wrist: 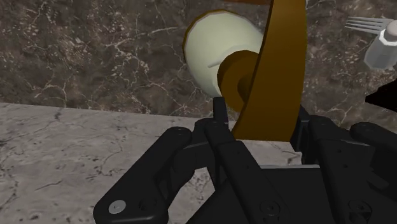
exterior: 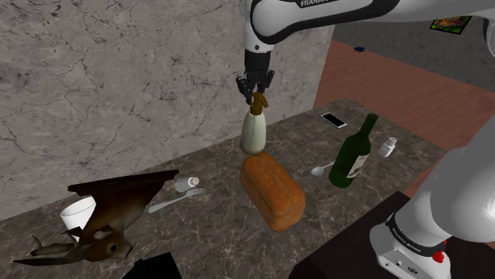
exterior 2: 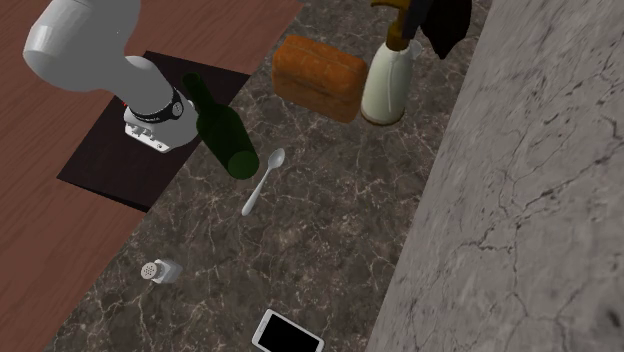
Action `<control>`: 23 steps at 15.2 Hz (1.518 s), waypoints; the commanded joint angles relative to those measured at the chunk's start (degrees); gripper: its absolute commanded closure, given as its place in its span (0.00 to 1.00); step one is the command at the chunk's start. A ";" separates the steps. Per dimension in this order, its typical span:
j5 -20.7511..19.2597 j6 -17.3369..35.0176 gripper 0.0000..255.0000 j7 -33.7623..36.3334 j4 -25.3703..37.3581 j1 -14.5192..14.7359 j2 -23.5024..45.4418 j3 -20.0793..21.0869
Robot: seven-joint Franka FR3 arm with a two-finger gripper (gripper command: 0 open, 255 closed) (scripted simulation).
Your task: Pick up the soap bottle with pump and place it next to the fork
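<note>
The soap bottle [exterior: 252, 133] has a cream body and a brown pump [exterior: 259, 101]. It stands upright near the stone wall, behind the bread loaf. My black gripper [exterior: 257, 93] comes down from above and is shut on the pump head. In the wrist view the brown pump [wrist: 277, 70] runs up between the fingers, with the cream body [wrist: 219, 51] beyond it. I cannot tell whether the bottle's base touches the counter. The fork [exterior: 170, 202] lies on the counter toward the shoulder view's left, its tines [wrist: 366, 24] beside a small white shaker [wrist: 382, 48]. The bottle [exterior 2: 388, 85] is also in the second exterior view.
A bread loaf [exterior: 272, 190] lies just in front of the bottle. A green wine bottle [exterior: 354, 150], a spoon [exterior: 322, 169], a phone [exterior: 334, 120] and a shaker [exterior: 387, 147] sit toward the shoulder view's right. A white cup [exterior: 78, 212] and a dark brown figure [exterior: 111, 214] stand left of the fork.
</note>
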 commanded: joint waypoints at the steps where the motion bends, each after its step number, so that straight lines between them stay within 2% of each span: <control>1: -0.11 -0.07 1.00 2.76 -0.20 1.36 -0.32 1.27; 8: -0.89 -0.33 1.00 12.32 1.51 6.21 1.09 5.80; 14: -2.33 -1.23 1.00 20.62 5.67 10.61 4.49 9.43; 23: -2.61 5.50 1.00 20.81 -0.34 10.61 5.25 9.35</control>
